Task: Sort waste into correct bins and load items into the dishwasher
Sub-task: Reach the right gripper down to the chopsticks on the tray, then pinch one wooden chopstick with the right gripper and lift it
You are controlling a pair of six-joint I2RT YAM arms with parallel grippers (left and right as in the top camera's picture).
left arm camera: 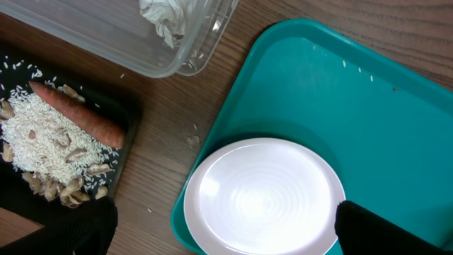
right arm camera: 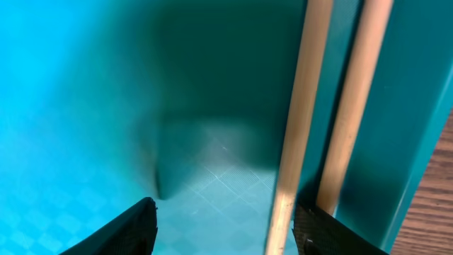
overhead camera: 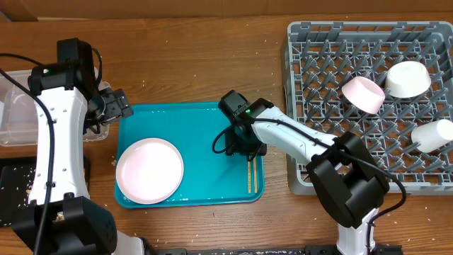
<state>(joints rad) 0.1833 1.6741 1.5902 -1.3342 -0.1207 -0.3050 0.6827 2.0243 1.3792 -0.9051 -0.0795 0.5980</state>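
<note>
Chopsticks (overhead camera: pixel 250 177) upper ends hidden under right gripper (overhead camera: pixel 248 152); clear tub (overhead camera: pixel 10 106) cut by frame edge.

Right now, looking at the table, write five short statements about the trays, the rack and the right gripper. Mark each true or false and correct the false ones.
1. The plate lies on the teal tray. True.
2. The carrot lies on the teal tray. False: it lies on the rice in the black tray.
3. The chopsticks lie on the teal tray. True.
4. The rack is empty. False: it holds a pink bowl, a white bowl and a cup.
5. The right gripper is shut on the chopsticks. False: it is open, down at the chopsticks.
</note>
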